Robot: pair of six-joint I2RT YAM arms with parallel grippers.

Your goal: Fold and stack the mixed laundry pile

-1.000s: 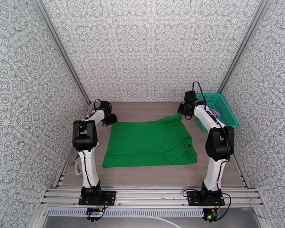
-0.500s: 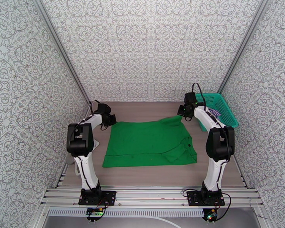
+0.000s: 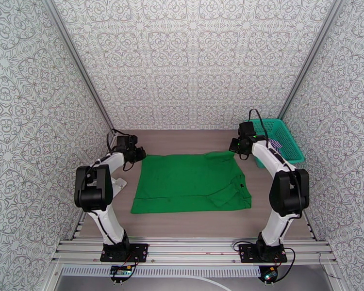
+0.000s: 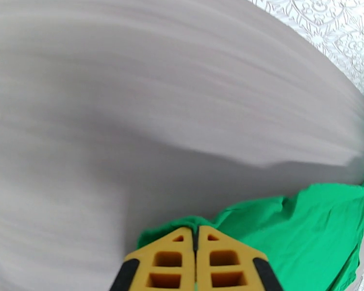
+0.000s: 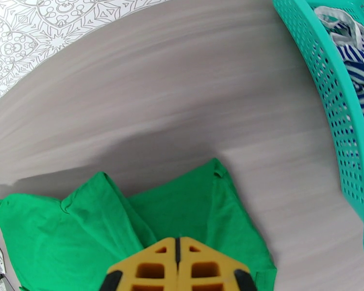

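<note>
item: green cloth (image 3: 191, 183). spread flat, middle of table (image 3: 191, 224); roughly rectangular; near-right part creased, small fold raised.
item: left gripper (image 4: 195, 234). yellow fingers pressed together, pinching far-left corner of green cloth; cloth humps at tips.
item: right gripper (image 5: 177, 242). fingers pressed together, pinching far-right corner of green cloth; ridges of cloth fan out from tips.
item: striped shirt (image 5: 359, 69). crumpled inside teal basket (image 5: 327, 103); basket at far-right of table, just beside right arm, apart from green cloth.
</note>
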